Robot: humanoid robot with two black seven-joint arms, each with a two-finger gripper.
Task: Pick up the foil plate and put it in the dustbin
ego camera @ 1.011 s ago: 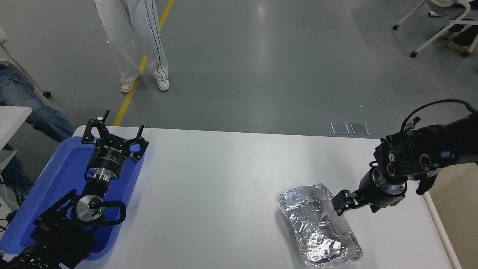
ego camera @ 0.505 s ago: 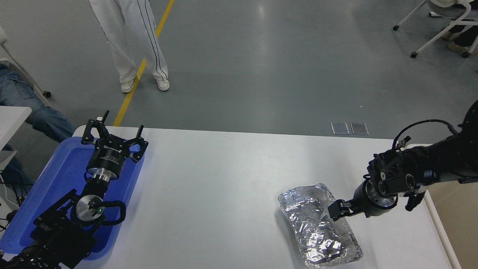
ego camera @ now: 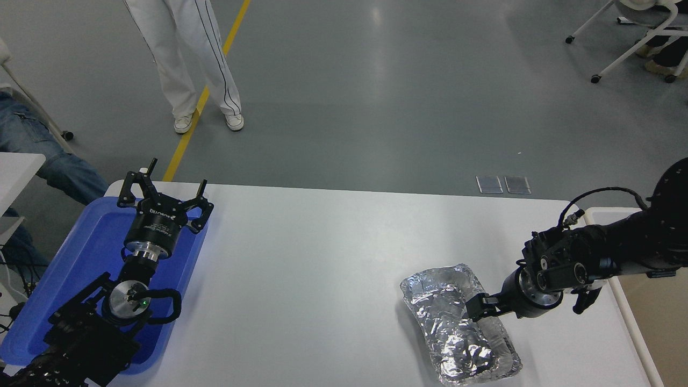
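The foil plate [ego camera: 457, 322], a shiny crinkled silver tray, lies on the white table [ego camera: 322, 258] at the front right. My right gripper [ego camera: 476, 308] reaches in from the right and sits low at the plate's right rim, its fingers open around the rim. The dustbin shows only at the right edge, beyond the table: its cream rim [ego camera: 629, 317] and tan inside [ego camera: 664, 317]. My left gripper [ego camera: 165, 187] is parked open over the blue tray at the left.
A flat blue tray [ego camera: 91, 242] lies at the table's left edge under the left arm. A person in white trousers [ego camera: 188, 64] stands on the floor beyond the table. Another person in jeans [ego camera: 37, 150] sits at the far left.
My right gripper has moved down and to the left, from just above the plate's right rim to onto it. The plate and the left arm have not moved.
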